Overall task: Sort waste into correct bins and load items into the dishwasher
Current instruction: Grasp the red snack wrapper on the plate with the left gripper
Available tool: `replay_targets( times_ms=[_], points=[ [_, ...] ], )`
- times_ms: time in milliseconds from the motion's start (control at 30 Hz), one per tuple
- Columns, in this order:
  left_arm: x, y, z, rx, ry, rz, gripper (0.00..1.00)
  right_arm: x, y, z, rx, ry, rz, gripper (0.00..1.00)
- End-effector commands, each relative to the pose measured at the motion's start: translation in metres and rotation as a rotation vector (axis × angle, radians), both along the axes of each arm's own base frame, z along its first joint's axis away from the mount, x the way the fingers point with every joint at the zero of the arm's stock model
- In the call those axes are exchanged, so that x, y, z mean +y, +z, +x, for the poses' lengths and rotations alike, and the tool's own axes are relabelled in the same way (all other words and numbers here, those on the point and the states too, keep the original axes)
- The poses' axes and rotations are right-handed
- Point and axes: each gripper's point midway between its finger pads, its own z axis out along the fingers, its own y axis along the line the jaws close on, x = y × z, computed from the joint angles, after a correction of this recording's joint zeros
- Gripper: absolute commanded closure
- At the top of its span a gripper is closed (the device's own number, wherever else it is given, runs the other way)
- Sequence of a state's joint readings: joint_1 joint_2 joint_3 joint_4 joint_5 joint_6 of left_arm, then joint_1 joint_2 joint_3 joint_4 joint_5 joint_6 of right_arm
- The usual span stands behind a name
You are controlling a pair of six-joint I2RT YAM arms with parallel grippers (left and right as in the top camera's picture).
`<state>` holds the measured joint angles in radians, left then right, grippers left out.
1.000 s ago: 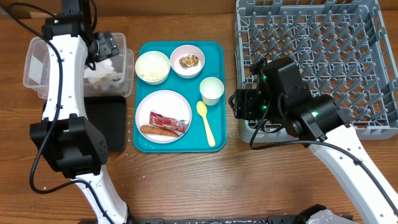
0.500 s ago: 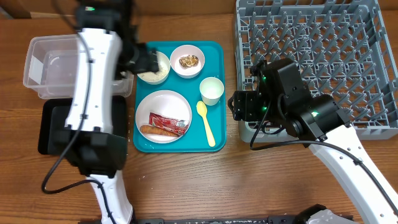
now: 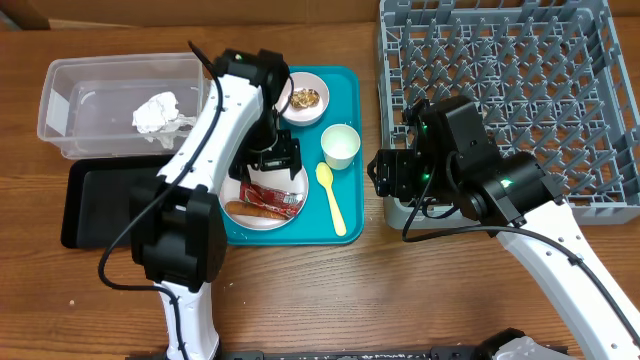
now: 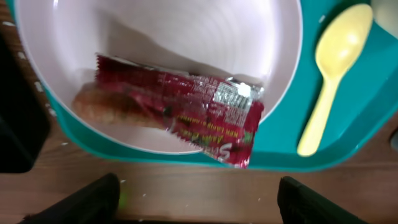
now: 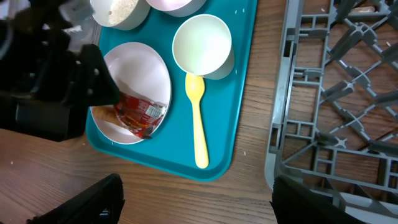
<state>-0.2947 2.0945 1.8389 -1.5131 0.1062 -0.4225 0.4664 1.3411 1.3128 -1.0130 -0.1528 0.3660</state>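
Note:
My left gripper (image 3: 272, 160) is open and empty, hovering just above the pale round plate (image 3: 250, 176). The plate holds the red wrapper (image 4: 199, 106) lying over the brown sausage (image 4: 99, 106). My left fingertips (image 4: 199, 205) are over the plate on the teal tray (image 4: 280, 155). The crumpled white paper (image 3: 155, 110) lies in the clear tub (image 3: 70, 80). The crumb bowl (image 3: 302, 98), cup (image 3: 340, 145) and yellow spoon (image 3: 330, 195) sit on the tray. My arm hides the rice bowl overhead; it shows in the right wrist view (image 5: 121, 9). My right gripper (image 3: 385, 170) is open and empty.
The black tray (image 3: 100, 205) lies in front of the clear tub, left of the teal tray. The grey dish rack (image 3: 500, 90) fills the back right, its front corner beside my right gripper (image 5: 196, 199). Bare wood runs along the table's front.
My left arm has swung from the clear tub rightward across the rice bowl to the plate. The white paper now lies in the tub. The right arm has not moved.

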Motion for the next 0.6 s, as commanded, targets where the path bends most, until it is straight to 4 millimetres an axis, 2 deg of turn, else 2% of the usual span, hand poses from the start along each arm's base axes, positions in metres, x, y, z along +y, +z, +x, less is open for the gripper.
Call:
replay_targets(
  times_ms=[0, 167, 300, 533, 567],
  points=[
    [-0.005, -0.008, -0.01, 0.011, 0.058, -0.004, 0.21, 0.002, 0.012, 0.002, -0.03, 0.005, 0.011, 0.21],
    [0.0, -0.039, -0.018, 0.032, 0.107, 0.016, 0.25, 0.001, 0.01, 0.0, -0.018, 0.005, 0.005, 0.2],
    [0.001, -0.051, -0.017, 0.022, 0.117, 0.014, 0.31, 0.001, 0.01, 0.0, -0.017, 0.005, 0.004, 0.21],
    [0.0, -0.063, -0.017, 0.008, 0.109, 0.012, 0.58, 0.001, 0.01, 0.0, -0.017, 0.004, 0.005, 0.21],
    [0.0, -0.066, -0.018, 0.009, 0.109, 0.011, 0.6, 0.001, 0.01, 0.0, -0.017, 0.004, 0.005, 0.21]
  ],
)
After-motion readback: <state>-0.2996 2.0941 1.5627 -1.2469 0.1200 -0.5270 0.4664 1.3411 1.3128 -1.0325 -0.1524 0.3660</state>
